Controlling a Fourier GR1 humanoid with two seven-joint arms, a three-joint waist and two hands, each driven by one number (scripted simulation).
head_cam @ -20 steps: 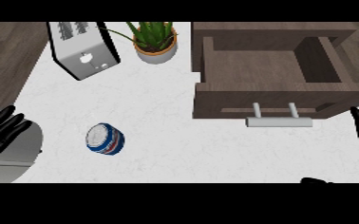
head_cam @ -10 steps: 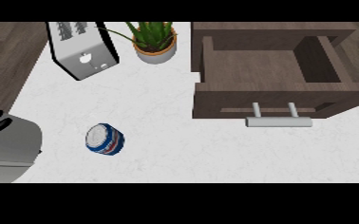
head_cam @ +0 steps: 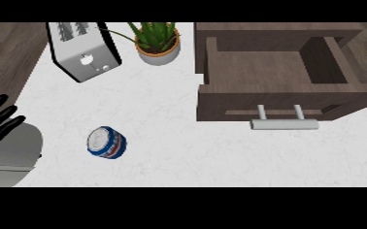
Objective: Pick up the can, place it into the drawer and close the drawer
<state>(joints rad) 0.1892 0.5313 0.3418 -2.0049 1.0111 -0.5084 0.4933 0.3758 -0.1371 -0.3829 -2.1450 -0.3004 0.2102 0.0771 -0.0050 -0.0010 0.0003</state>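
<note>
A blue, white and red can (head_cam: 108, 142) stands upright on the white counter (head_cam: 186, 160), left of centre. The dark wooden drawer (head_cam: 276, 99) stands open at the upper right, its inside bare, with a silver handle (head_cam: 284, 124) on its front. My left hand (head_cam: 7, 115) shows at the left edge above a grey object (head_cam: 16, 155). Its black fingers point up and look straight, apart from the can and holding nothing. My right hand is out of the view.
A silver toaster (head_cam: 82, 51) stands at the upper left. A potted green plant (head_cam: 158, 43) sits between it and the drawer. Dark wood (head_cam: 18, 53) borders the counter on the left.
A dark tip of my right hand at the lower right has left the view. My left hand's fingers slipped toward the left edge, then came back. The can and drawer have not moved.
</note>
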